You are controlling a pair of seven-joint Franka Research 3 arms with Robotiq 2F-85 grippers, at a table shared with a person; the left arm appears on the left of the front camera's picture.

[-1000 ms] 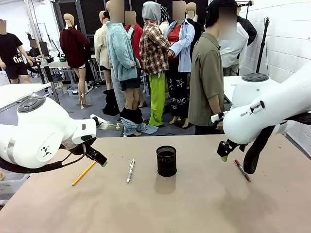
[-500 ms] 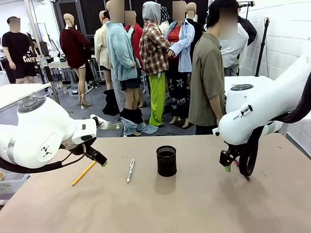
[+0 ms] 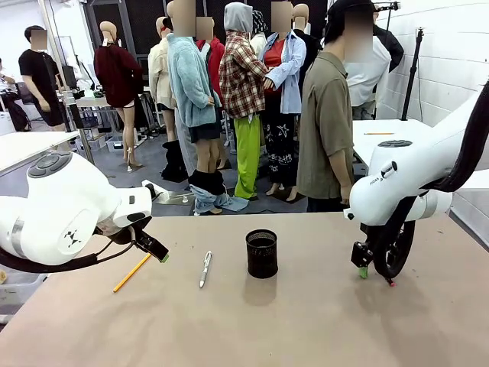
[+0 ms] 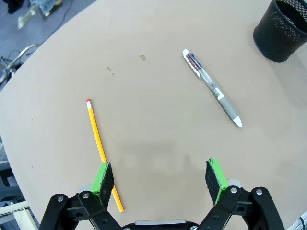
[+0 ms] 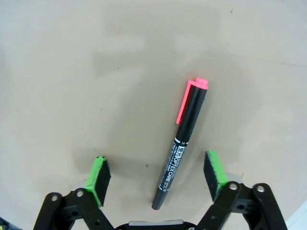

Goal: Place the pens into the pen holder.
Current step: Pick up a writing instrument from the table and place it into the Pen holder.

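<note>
A robotics lab: a white left arm (image 3: 61, 218) and right arm (image 3: 416, 180) flank a brown desk (image 3: 306, 329), with a white block wall (image 3: 451, 53), a grey floor (image 3: 149, 164) and a person (image 3: 325, 130) standing behind.

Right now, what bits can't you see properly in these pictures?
- Front view: the marker lies mostly behind the right arm; just one end peeks out.
- The cup's bottom: its own wall hides it in the front view, and the left wrist view's corner cuts the cup off.
- Left wrist view: the left gripper's pad covers part of the pencil.
- Right wrist view: the marker's smallest print is too small to read.
</note>
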